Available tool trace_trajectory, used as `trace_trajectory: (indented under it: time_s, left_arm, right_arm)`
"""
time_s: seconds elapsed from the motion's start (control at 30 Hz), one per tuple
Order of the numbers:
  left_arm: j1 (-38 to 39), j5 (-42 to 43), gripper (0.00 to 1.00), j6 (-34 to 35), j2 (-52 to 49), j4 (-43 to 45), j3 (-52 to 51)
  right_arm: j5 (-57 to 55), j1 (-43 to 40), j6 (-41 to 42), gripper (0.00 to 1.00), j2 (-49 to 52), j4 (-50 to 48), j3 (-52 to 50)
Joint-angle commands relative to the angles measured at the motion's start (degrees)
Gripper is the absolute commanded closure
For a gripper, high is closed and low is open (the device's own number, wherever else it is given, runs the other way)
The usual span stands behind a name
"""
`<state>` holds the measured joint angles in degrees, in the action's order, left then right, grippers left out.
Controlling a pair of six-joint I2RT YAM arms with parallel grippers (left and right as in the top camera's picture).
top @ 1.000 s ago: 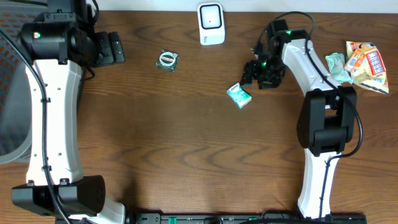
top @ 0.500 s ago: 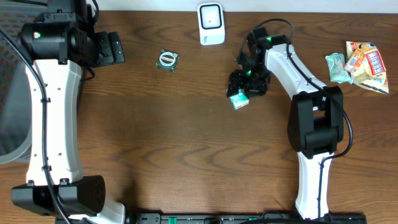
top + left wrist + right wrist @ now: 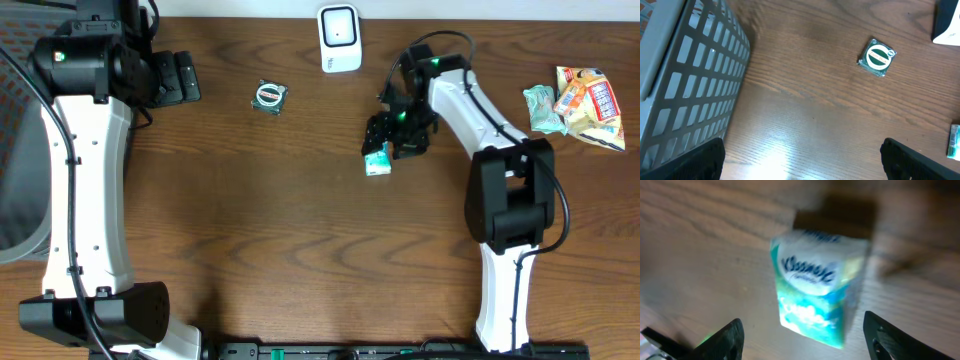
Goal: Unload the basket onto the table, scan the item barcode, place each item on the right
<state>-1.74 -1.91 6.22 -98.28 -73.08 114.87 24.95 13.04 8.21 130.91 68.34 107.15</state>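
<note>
From overhead, we see the right gripper (image 3: 385, 143) above the tissue pack (image 3: 377, 162), which lies below the scanner (image 3: 339, 38). At the left wrist, the left gripper (image 3: 800, 162) gapes wide, empty. At the right wrist, blurred fingers (image 3: 726, 339) seemingly straddle the pack, untouching.

From above, I see my right fingers (image 3: 376, 137) just beside the small teal tissue pack (image 3: 378, 161) on the desk (image 3: 300, 240), the white scanner (image 3: 340, 38) at its far edge.
</note>
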Motion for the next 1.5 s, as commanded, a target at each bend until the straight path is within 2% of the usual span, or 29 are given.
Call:
trace_trajectory:
  time_s: [0.0, 0.3, 0.67, 0.83, 1.07, 1.27, 1.37, 1.4, 1.47]
  left_arm:
    - [-0.24, -0.92, 0.02, 0.5, -0.22, 0.0, -0.28]
    - [-0.24, -0.92, 0.02, 0.52, -0.22, 0.0, -0.28]
    - [-0.22, -0.92, 0.02, 0.5, -0.22, 0.0, -0.28]
    - [-0.24, -0.92, 0.02, 0.52, -0.22, 0.0, -0.28]
    - [-0.24, -0.92, 0.02, 0.5, -0.22, 0.0, -0.28]
    - [-0.24, -0.92, 0.02, 0.5, -0.22, 0.0, -0.28]
    - [-0.22, -0.92, 0.02, 0.5, -0.22, 0.0, -0.28]
    - [-0.22, -0.92, 0.02, 0.5, -0.22, 0.0, -0.28]
    - [-0.24, -0.92, 0.02, 0.52, -0.22, 0.0, -0.28]
  right_arm:
    - [1.16, -2.45, -1.57, 0.26, 0.13, 0.04, 2.78]
    - [0.92, -3.48, -1.6, 0.01, 0.13, -0.39, 2.78]
    - [-0.02, -3.45, -1.73, 0.01, 0.13, -2.6, 2.78]
    - [-0.87, -3.45, -5.16, 0.01, 0.13, -3.13, 2.78]
    - [-5.31, -3.23, -5.09, 0.01, 0.15, -3.1, 2.75]
    - [-3.08, -3.19, -5.11, 0.08, 0.15, -2.54, 2.56]
    - [-1.07, -3.13, -5.11, 0.14, 0.15, -2.47, 2.54]
    - [-0.39, -2.84, -5.09, 0.22, 0.15, -2.12, 2.54]
    - [-0.39, -2.43, -5.11, 0.27, 0.15, -2.03, 2.34]
